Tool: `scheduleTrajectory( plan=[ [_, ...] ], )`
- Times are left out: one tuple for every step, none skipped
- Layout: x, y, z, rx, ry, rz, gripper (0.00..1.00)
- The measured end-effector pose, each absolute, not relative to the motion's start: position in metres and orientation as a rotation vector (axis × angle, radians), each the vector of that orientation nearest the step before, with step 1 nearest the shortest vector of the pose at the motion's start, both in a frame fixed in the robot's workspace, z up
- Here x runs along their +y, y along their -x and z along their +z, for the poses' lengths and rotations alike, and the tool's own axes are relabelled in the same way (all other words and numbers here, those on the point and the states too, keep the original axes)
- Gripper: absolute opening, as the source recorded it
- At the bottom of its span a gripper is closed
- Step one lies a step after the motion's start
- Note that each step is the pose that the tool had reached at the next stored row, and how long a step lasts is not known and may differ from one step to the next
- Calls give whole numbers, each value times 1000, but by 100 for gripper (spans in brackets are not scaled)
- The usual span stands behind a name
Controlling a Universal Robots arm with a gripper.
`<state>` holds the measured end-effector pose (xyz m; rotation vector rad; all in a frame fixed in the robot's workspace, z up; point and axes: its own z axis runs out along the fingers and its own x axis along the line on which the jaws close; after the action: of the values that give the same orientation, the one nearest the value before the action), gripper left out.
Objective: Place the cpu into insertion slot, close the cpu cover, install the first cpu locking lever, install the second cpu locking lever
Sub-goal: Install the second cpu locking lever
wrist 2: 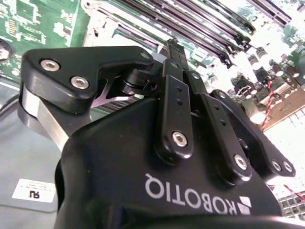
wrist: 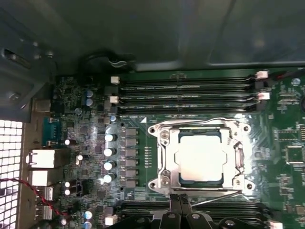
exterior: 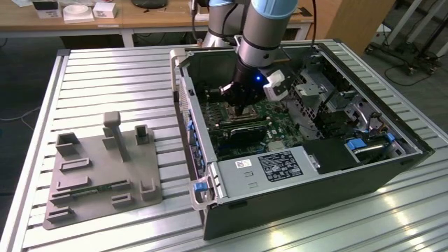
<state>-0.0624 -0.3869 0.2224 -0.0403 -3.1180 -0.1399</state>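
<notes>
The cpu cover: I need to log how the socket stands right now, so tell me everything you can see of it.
In the first wrist view the cpu cover is a thin silvery metal frame with a square cut-out. It lies flat, closed over the insertion slot, and the pale cpu shows through the opening. Round fasteners sit at its corners. Thin wire levers run along two opposite edges. Green board and black memory slots surround it. The gripper sits at one edge; contact cannot be judged.

End effector (wrist: 180,202) cut off by frame edge; fingertips' state unclear, insertion slot (wrist: 157,164) mostly covered
</notes>
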Motion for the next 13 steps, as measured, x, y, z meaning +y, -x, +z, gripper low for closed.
scheduleTrajectory(
  plan=[
    [-387, 64, 222, -3118, 40, -140, 10],
    [-387, 65, 221, -3118, 40, -140, 10],
    [-387, 67, 221, -3118, 40, -140, 10],
    [-387, 68, 220, -3118, 40, -140, 10],
    [-387, 69, 220, -3118, 40, -140, 10],
    [-387, 71, 220, -3118, 40, -140, 10],
    [-387, 72, 219, -3118, 40, -140, 10],
    [-387, 73, 219, -3118, 40, -140, 10],
    [-387, 74, 219, -3118, 40, -140, 10],
    [-387, 75, 218, -3118, 40, -140, 10],
    [-387, 76, 218, -3118, 40, -140, 10],
    [-387, 77, 218, -3118, 40, -140, 10],
    [-387, 77, 218, -3118, 40, -140, 10]
  ],
)
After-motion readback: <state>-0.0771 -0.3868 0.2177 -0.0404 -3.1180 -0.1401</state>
